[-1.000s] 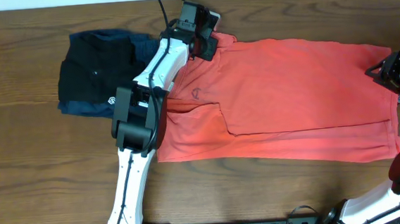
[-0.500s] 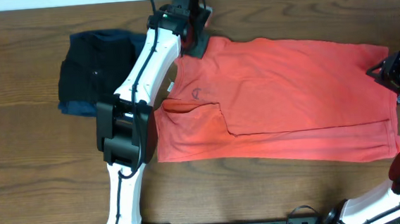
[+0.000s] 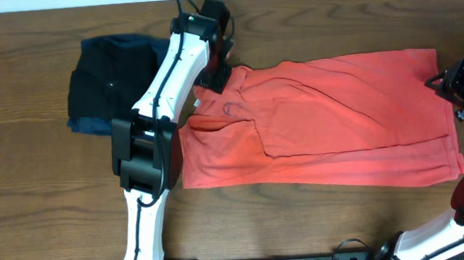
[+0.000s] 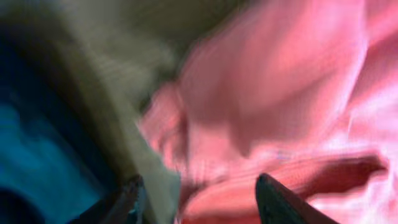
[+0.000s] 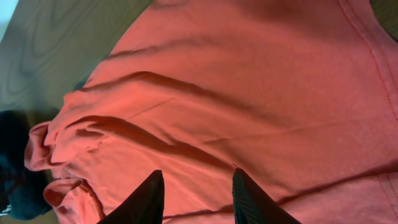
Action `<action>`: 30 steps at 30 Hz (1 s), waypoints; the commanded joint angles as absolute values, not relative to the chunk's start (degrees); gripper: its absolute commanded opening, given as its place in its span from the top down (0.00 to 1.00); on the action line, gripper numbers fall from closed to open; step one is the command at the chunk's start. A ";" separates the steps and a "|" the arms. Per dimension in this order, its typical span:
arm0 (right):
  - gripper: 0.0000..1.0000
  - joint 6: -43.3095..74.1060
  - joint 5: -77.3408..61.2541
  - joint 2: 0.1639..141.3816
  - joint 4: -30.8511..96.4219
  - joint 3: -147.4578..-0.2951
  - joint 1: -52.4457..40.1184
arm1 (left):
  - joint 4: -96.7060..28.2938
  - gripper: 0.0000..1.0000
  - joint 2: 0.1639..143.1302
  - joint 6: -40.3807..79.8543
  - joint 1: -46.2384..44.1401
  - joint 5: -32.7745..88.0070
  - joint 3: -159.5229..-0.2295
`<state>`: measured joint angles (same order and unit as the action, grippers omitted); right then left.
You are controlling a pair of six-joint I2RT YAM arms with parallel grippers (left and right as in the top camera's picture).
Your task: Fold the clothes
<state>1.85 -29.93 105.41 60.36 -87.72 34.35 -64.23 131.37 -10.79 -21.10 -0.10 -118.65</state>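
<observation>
You are looking down on the coral-red T-shirt (image 3: 337, 114) lying spread across the middle and right of the overhead frame on the wooden table (image 3: 40, 201). Its cloth is wrinkling in long diagonal creases toward its upper left corner. Your left arm is reaching up the left-centre of the frame, and the left gripper (image 4: 205, 196) is hovering over that upper left corner. Its wrist view is badly blurred, but its two fingers are showing well apart at the bottom edge. Coral cloth is filling the space beyond them, and as far as the blur allows, nothing is being pinched.

Your right gripper (image 5: 196, 177) is sitting at the far right edge of the overhead frame, at the shirt's right border. Its fingers are standing part-way apart above the creased fabric, flat cloth is showing in the gap, and no fold is caught between the tips.

The folded black garment (image 3: 106, 85) is resting on the navy garment (image 3: 80, 124) in the upper left, just beside the shirt's corner.
</observation>
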 commanded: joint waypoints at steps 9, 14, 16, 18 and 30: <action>0.64 0.56 -30.00 105.67 59.37 -87.50 33.45 | -46.63 0.37 134.30 -21.69 -24.62 9.69 -118.93; 0.64 0.60 -30.02 105.67 58.37 -85.67 33.30 | -46.13 0.41 137.51 -24.86 -25.76 9.43 -118.93; 0.64 1.45 -30.02 105.67 57.28 -84.47 33.30 | -44.71 0.45 137.99 -25.08 -25.74 9.37 -118.93; 0.64 1.76 -30.06 105.67 56.34 -83.29 33.26 | -42.85 0.54 138.15 -25.45 -25.52 7.90 -118.91; 0.66 2.31 -30.20 105.67 54.83 -80.82 33.32 | -39.24 0.94 134.32 -25.19 -25.50 -0.91 -119.63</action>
